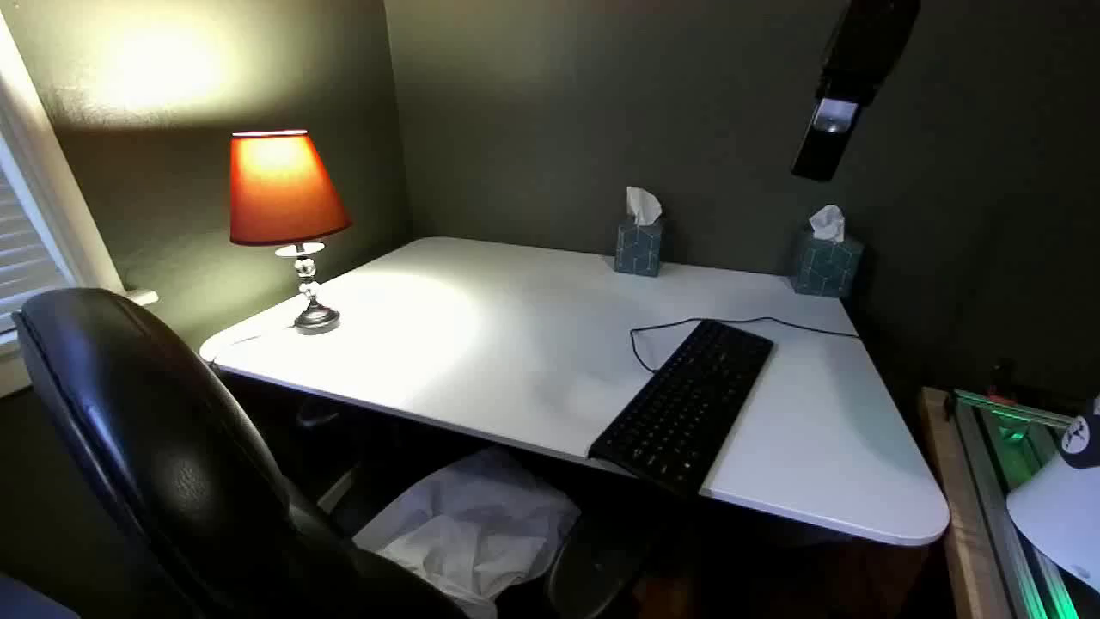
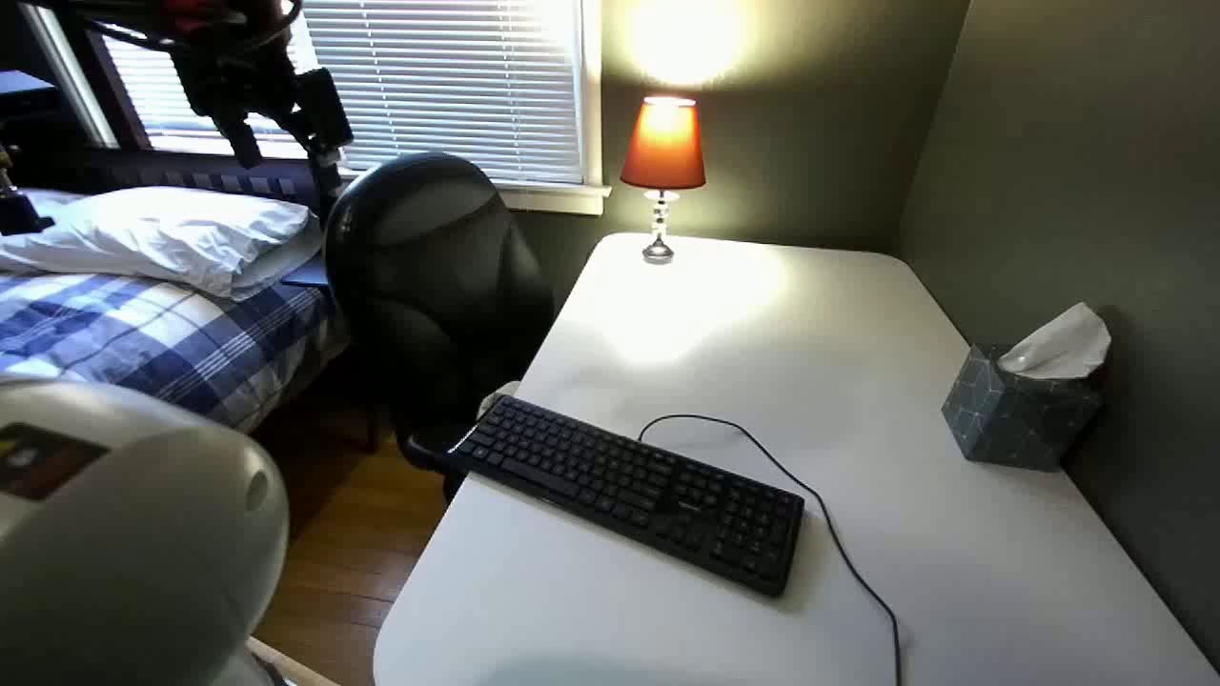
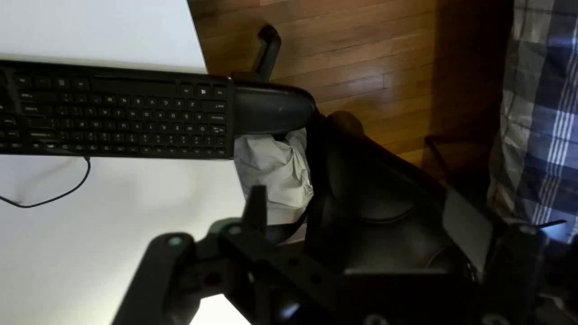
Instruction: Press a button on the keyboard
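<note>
The black keyboard lies on the white desk in both exterior views [image 1: 687, 404] [image 2: 629, 491]. Its near end sticks out slightly past the desk edge beside the chair. Its thin cable [image 2: 820, 495] runs over the desk. It also shows at the upper left of the wrist view [image 3: 117, 113]. My gripper [image 3: 361, 203] is open, with its fingers wide apart and nothing between them. In an exterior view the gripper [image 2: 288, 152] hangs high in the air, well above and away from the keyboard. It also shows at the top right of an exterior view [image 1: 816, 163].
A black office chair [image 2: 429, 276] stands against the desk edge with a white bag [image 3: 275, 171] by it. A lit red lamp [image 1: 284, 189] and tissue boxes [image 1: 638, 249] [image 1: 827, 265] stand on the desk [image 1: 516, 344]. A bed [image 2: 191, 343] is beyond the chair.
</note>
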{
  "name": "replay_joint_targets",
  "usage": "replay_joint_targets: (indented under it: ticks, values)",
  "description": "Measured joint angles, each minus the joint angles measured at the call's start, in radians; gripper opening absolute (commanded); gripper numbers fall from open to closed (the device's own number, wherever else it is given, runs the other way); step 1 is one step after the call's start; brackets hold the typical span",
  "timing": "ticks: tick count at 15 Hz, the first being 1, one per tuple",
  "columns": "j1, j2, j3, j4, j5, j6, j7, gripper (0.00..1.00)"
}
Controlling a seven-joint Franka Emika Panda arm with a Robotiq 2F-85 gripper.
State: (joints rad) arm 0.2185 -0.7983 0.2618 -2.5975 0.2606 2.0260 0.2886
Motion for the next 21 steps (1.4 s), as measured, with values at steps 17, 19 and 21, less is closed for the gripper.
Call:
replay_joint_targets:
  ticks: [17, 19, 21]
  values:
    - [-0.126, 0.008, -0.074, 0.012, -0.110, 0.050, -0.038, 1.00]
    - [-0.172, 0.021, -0.108, 0.011, -0.153, 0.085, -0.064, 1.00]
    - [-0.209, 0.043, -0.133, 0.007, -0.192, 0.117, -0.091, 1.00]
